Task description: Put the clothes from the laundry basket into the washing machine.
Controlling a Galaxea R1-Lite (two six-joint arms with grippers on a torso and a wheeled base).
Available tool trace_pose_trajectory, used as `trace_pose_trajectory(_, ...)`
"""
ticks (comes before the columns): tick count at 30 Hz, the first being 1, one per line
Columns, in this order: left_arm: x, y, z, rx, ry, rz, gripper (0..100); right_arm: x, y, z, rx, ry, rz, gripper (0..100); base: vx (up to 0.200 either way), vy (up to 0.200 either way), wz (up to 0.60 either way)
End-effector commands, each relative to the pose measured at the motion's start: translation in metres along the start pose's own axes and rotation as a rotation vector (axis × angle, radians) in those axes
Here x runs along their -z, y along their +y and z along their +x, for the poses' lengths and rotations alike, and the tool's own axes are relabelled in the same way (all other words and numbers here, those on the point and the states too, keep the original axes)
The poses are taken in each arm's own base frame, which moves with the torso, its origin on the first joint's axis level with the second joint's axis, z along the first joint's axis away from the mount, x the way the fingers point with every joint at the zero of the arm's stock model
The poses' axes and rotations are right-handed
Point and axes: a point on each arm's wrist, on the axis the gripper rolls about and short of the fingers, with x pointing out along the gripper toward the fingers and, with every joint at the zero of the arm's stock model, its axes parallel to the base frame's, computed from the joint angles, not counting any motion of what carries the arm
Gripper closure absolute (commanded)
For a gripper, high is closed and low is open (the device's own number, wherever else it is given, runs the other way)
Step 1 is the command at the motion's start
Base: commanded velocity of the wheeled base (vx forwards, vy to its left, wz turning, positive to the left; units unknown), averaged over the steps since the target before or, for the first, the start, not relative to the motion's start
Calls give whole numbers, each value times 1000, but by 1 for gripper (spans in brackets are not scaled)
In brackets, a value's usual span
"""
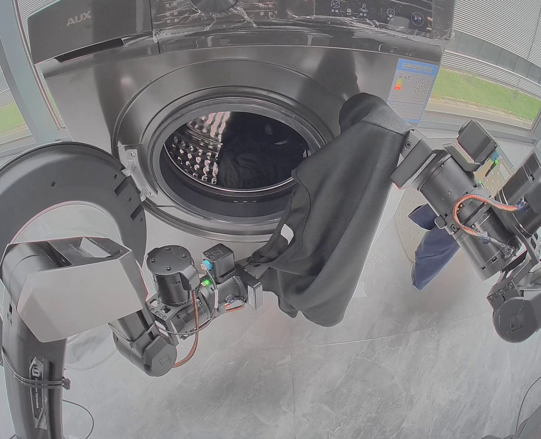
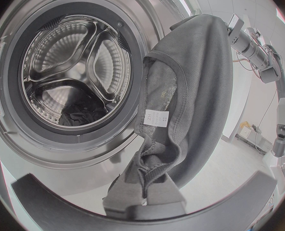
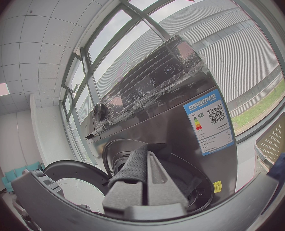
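Shirt (image 1: 337, 214): matt grey mesh-knit cloth. Washing machine (image 1: 93, 92): glossy dark metallic casing. Drum (image 1: 197, 147): polished dimpled steel. Floor (image 1: 374, 373): smooth, glossy marbled tile.

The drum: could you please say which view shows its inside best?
Left wrist view: it looks straight into the drum, with dark clothes at the bottom. The head view sees it obliquely, partly behind the shirt. The right wrist view barely shows its opening.

Daylight from the windows (image 3: 181, 32) floods the room; glare flecks the washing machine drum (image 2: 75, 64); wrist views curve and darken at the edges.
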Motion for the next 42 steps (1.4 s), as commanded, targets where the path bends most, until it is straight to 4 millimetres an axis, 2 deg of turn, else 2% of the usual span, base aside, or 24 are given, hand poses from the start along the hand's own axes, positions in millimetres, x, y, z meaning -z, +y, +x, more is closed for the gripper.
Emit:
trace_pose_trajectory(1, -9, 3, -3, -18, -23, 7, 100, -1, -1, 0, 2, -3, -2, 100, 0, 0, 0)
trace_pose_trajectory(3, -14, 6, -5, -37, -31, 8, 100, -1, -2, 0, 5, -2, -4, 100, 0, 0, 0)
trace_pose_trajectory(6, -36, 17, -28, -96, -52, 17, 100, -1, -9, -3, 20, 4, -20, 100, 0, 0, 0)
trace_pose_trajectory(11, -69, 22, -72, -150, -74, 22, 100, 4, -10, -12, 19, 47, -29, 100, 0, 0, 0)
trace_pose_trajectory(13, -72, 23, -79, -160, -76, 27, 100, 5, -10, -13, 14, 51, -28, 100, 0, 0, 0)
trace_pose_trajectory(14, -81, 25, -92, -180, -87, 30, 100, 7, -10, -16, -2, 65, -29, 100, 0, 0, 0)
trace_pose_trajectory(15, -81, 25, -92, -180, -87, 30, 100, 7, -10, -16, -2, 65, -29, 100, 0, 0, 0)
trace_pose_trajectory(16, -91, 26, -99, -192, -115, 31, 100, 9, -8, -22, -15, 88, -27, 100, 0, 0, 0)
trace_pose_trajectory(21, -117, 36, -101, -226, -212, 63, 100, 26, -7, -47, -32, 206, -20, 100, 0, 0, 0)
trace_pose_trajectory(25, -130, 35, -101, -231, -263, 79, 100, 37, -6, -58, -24, 273, -15, 100, 0, 0, 0)
trace_pose_trajectory(26, -139, 33, -100, -244, -298, 86, 100, 49, -2, -65, -32, 324, -8, 100, 0, 0, 0)
trace_pose_trajectory(30, -150, 33, -94, -249, -344, 90, 100, 75, -6, -70, -20, 422, -16, 100, 0, 0, 0)
trace_pose_trajectory(32, -153, 33, -93, -249, -356, 92, 100, 82, -7, -70, -15, 442, -23, 100, 0, 0, 0)
trace_pose_trajectory(33, -153, 34, -92, -248, -358, 89, 100, 85, -8, -71, -6, 455, -30, 0, 0, 0, 0)
trace_pose_trajectory(35, -153, 33, -91, -245, -360, 89, 100, 94, -7, -74, 5, 488, -33, 0, 0, 0, 0)
trace_pose_trajectory(42, -163, 32, -91, -241, -397, 98, 100, 123, 0, -105, -39, 682, -38, 0, 0, 0, 0)
